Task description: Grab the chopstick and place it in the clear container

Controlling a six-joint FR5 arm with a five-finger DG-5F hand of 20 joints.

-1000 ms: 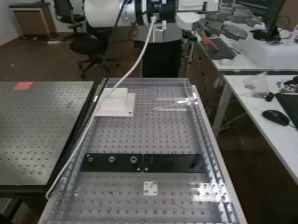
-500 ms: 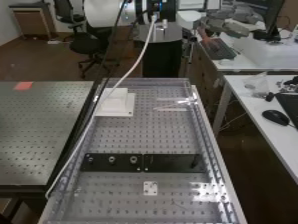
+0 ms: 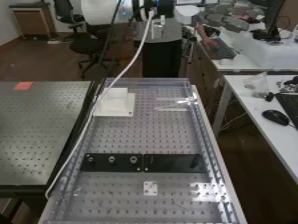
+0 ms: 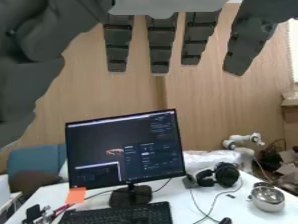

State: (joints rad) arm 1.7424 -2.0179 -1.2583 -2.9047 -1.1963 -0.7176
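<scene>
Well apart from the dark grey robot hand, its fingers straight, spread and empty, a thin pale stick, probably the chopstick, lies over the perforated metal bench; glare could cause a misjudged, slipping pinch.

Gry dotted benchtop — blk bar, wht block
</scene>
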